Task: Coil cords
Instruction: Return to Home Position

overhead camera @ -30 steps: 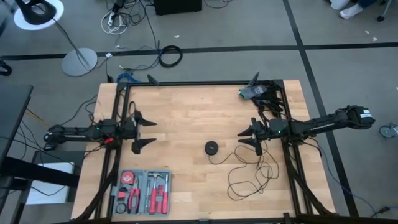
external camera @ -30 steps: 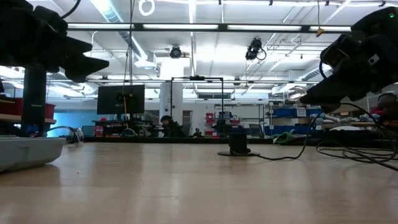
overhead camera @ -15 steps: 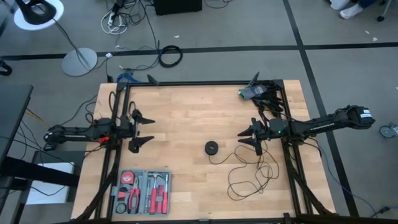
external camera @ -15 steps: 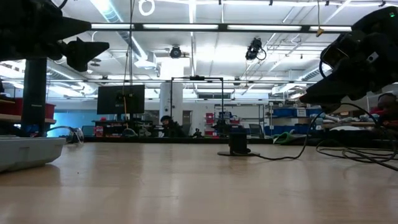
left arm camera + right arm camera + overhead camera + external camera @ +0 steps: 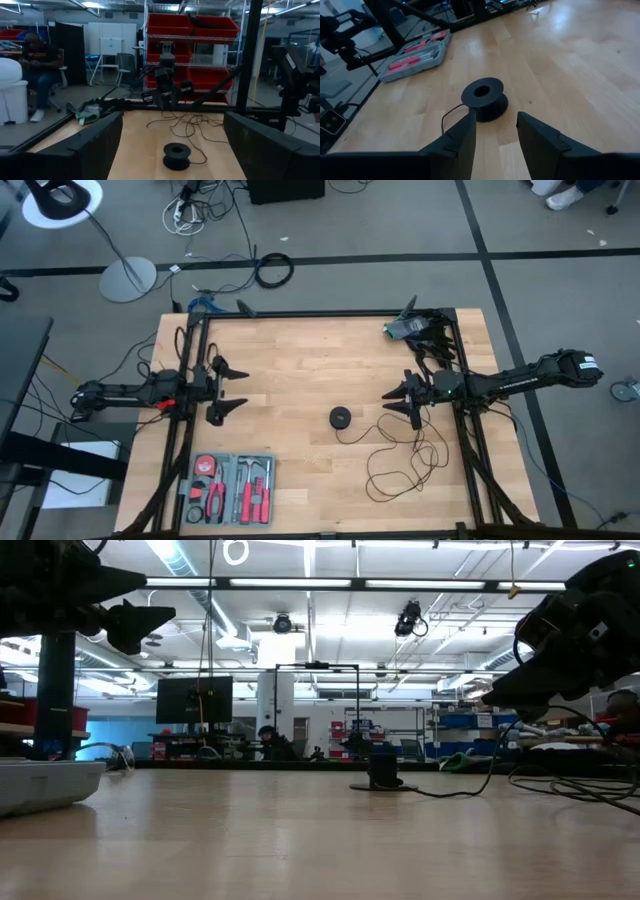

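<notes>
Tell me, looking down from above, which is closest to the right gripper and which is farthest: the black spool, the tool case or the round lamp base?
From the right gripper, high view:
1. black spool, on the table beside it, towards the middle.
2. tool case, at the table's lower left corner.
3. round lamp base, on the floor past the upper left corner.

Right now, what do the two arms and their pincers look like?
Both arms are slim, dark and jointed. The left arm shows a red fleck near its wrist; the right arm shows a green spot. The left pincer and right pincer each have two dark, wedge-shaped fingers.
</notes>
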`<control>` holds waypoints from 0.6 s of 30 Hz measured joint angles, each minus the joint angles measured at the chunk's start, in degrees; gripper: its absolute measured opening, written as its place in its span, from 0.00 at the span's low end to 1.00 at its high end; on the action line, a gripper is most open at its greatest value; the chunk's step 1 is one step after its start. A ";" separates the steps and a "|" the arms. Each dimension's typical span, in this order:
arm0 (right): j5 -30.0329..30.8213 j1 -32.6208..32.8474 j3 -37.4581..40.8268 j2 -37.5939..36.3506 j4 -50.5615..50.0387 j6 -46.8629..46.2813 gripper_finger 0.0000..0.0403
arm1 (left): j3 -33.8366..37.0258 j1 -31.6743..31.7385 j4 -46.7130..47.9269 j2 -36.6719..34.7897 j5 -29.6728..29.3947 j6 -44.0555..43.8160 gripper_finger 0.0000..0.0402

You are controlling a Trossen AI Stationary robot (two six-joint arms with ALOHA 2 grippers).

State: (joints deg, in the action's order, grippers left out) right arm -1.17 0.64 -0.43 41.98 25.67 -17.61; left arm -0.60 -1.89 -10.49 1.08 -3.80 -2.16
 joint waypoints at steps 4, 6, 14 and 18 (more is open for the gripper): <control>-0.36 0.02 0.00 0.00 0.02 -1.92 0.36 | -1.71 0.00 4.63 -0.04 0.74 -0.89 0.88; -1.07 0.02 0.02 0.00 0.00 -2.17 0.36 | -3.97 0.00 11.68 -0.04 1.50 -1.02 0.88; -1.36 0.02 0.04 0.00 -0.02 0.14 0.36 | -0.29 -0.02 7.00 -0.04 3.47 -2.77 0.88; -1.47 0.02 0.04 0.02 0.01 -0.18 0.36 | 0.09 -0.02 7.61 0.33 3.31 -2.85 0.88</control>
State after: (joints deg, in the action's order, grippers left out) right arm -2.64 0.67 -0.38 41.99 25.68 -17.79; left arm -0.51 -1.91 -2.88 1.41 -0.49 -5.02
